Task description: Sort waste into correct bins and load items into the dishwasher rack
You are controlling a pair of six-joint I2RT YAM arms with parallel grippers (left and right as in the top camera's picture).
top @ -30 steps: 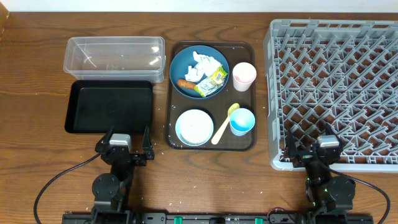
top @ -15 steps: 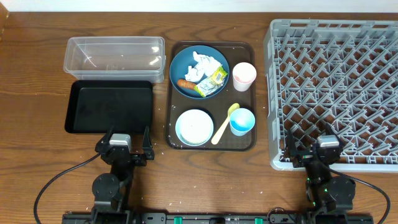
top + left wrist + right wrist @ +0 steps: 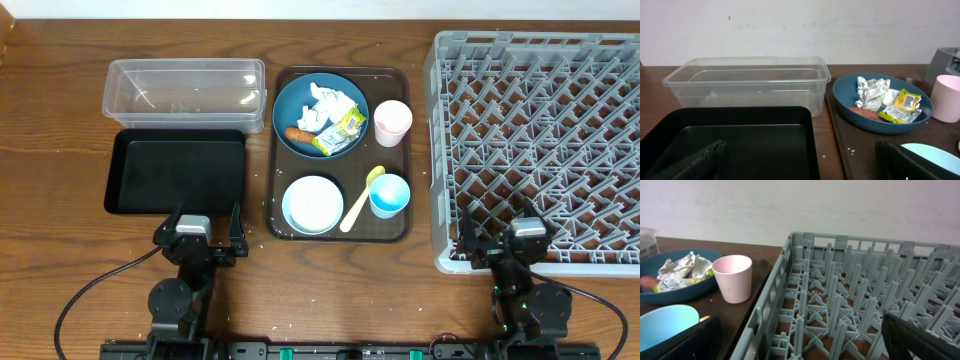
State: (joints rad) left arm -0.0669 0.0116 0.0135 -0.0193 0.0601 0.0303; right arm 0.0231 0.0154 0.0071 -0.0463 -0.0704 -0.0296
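A blue dish (image 3: 292, 100) on the brown tray holds the crumpled tissue (image 3: 325, 100), the yellow-green wrapper (image 3: 343, 127) and the orange sausage piece (image 3: 299, 134). The pink cup (image 3: 392, 122), light blue cup (image 3: 389, 195), white bowl (image 3: 313, 204) and yellow spoon (image 3: 361, 197) stand on the same tray. The clear tub (image 3: 185, 92) and black tray (image 3: 178, 172) lie at the left, the grey rack (image 3: 540, 140) at the right. Rice grains (image 3: 852, 148) lie by the tray's edge. My left gripper (image 3: 198, 235) is open and empty before the black tray. My right gripper (image 3: 503, 240) is open and empty at the rack's near edge.
The brown serving tray (image 3: 400, 232) sits in the middle between the bins and the rack. Bare wooden table (image 3: 60, 250) lies along the front edge and at the far left. A pale wall stands behind the table.
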